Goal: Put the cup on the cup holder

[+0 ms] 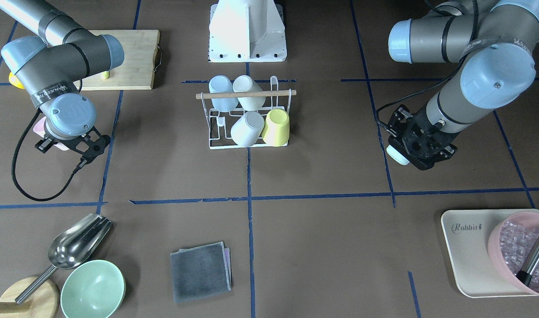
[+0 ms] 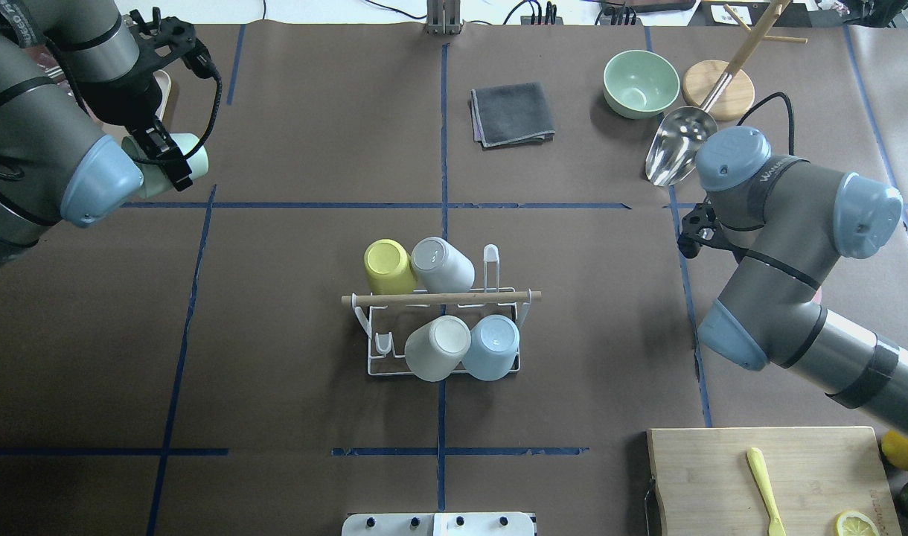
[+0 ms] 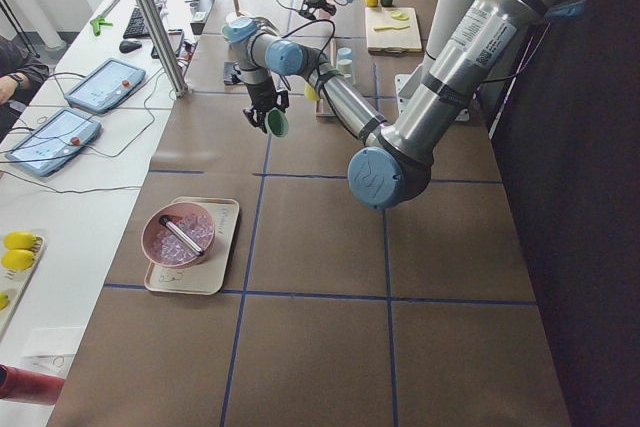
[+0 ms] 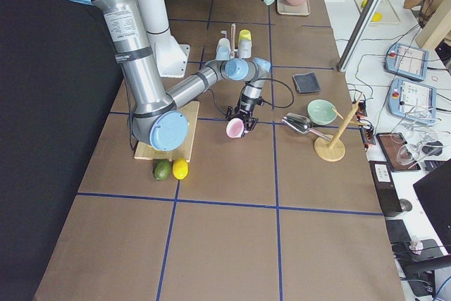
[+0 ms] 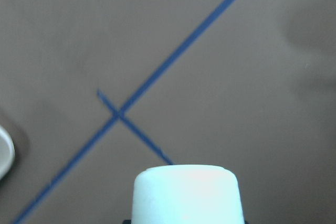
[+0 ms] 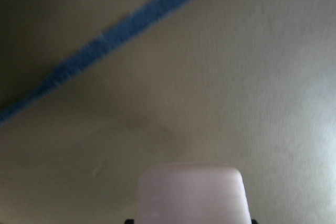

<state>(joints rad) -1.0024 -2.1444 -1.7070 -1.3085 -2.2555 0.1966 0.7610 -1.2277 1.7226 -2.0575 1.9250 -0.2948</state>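
Observation:
The cup holder (image 2: pixel 439 298), a white wire rack with a wooden rod (image 1: pixel 247 93), stands at the table's middle and carries several upturned cups: yellow (image 2: pixel 388 266), grey (image 2: pixel 440 264), white (image 2: pixel 437 348) and light blue (image 2: pixel 493 346). My left gripper (image 2: pixel 170 160) is shut on a pale green cup (image 2: pixel 193 158) above the table, far to the holder's left; the cup also shows in the front-facing view (image 1: pixel 396 155) and the left wrist view (image 5: pixel 186 192). My right gripper (image 1: pixel 68 142) is shut on a pink cup (image 1: pixel 40 127), which the right wrist view (image 6: pixel 191 192) and the exterior right view (image 4: pixel 235 127) also show. It is far to the holder's right.
A green bowl (image 2: pixel 640 83), a metal scoop (image 2: pixel 673 152) and a wooden stand (image 2: pixel 718 89) sit at the far right. A grey cloth (image 2: pixel 512 113) lies far centre. A cutting board (image 2: pixel 766 480) is near right. A tray (image 1: pixel 468 247) with a pink bowl of ice (image 1: pixel 517 249) is far left.

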